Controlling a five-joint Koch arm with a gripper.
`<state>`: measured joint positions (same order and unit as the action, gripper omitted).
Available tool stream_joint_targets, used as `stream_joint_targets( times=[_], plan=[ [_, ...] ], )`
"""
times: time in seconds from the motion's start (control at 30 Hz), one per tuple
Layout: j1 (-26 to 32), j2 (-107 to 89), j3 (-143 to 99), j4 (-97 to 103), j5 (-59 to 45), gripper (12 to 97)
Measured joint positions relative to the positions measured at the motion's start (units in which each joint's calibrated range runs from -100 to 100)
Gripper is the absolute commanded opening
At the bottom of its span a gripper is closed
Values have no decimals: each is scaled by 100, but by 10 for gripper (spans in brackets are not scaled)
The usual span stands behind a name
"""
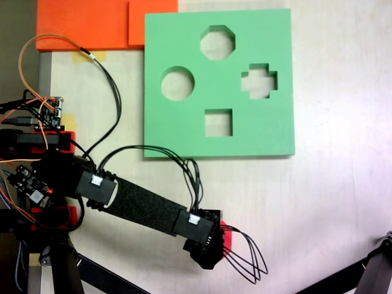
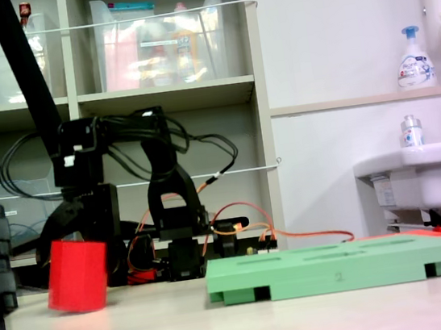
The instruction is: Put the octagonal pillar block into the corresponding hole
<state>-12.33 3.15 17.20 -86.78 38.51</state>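
Observation:
The octagonal pillar block (image 2: 76,275), a bright red foam prism, hangs slightly tilted at the table surface, left of the green foam board (image 2: 340,267). In a fixed view from above only a red sliver of the block (image 1: 227,236) shows under the arm's head. My gripper (image 1: 211,248) sits right over it, low in the frame and well below the board (image 1: 184,131), its dark fingers (image 2: 59,227) closed down on the block's top. The eight-sided hole (image 1: 217,42) is at the board's far edge and stands empty.
The board also has a round cutout (image 1: 177,83), a cross cutout (image 1: 259,80) and a square cutout (image 1: 218,122). Orange foam sheets (image 1: 86,24) lie at the top left. A black stand leg (image 1: 367,275) crosses the lower right corner. The arm's base and wiring (image 1: 43,165) fill the left side.

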Motion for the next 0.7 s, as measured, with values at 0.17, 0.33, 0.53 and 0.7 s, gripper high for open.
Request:
stream_joint_targets(
  times=[0.17, 0.33, 0.53, 0.7],
  plan=[
    [20, -27, 0, -49, 5, 387],
    [49, -616, -108, -206, 73, 334],
    [112, -1491, -245, -734, 361, 313],
    [332, -2544, -245, -959, 557, 314]
  ],
)
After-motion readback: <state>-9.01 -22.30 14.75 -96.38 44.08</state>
